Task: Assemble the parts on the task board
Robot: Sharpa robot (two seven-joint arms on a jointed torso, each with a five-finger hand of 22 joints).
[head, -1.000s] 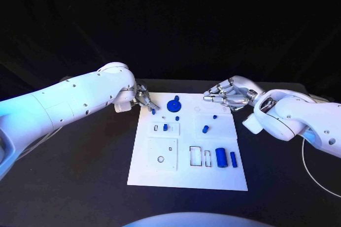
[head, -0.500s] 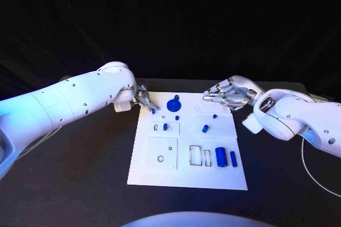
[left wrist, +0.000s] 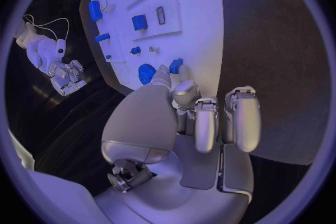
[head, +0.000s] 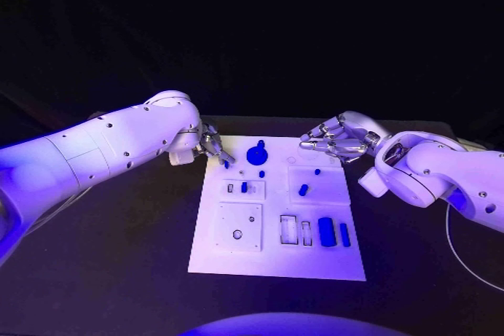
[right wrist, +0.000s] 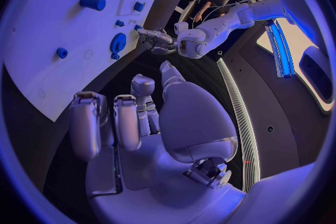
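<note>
Blue part (head: 227, 163) by left hand (head: 210, 146) on task board (head: 275, 267).

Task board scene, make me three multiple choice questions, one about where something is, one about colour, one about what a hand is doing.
1. Where does the gear sit on the board?
A. near end
B. far end, near the left hand
C. off the board

2. What colour are the parts?
A. blue
B. red
C. yellow

3. What is the right hand doing?
A. gripping the gear
B. pressing the cylinder
C. holding nothing, at the board's far right corner

Answers: 1 B, the gear lies at the far end by the left fingertips. 2 A, every piece shows blue. 3 C, nothing lies in its fingers.
</note>
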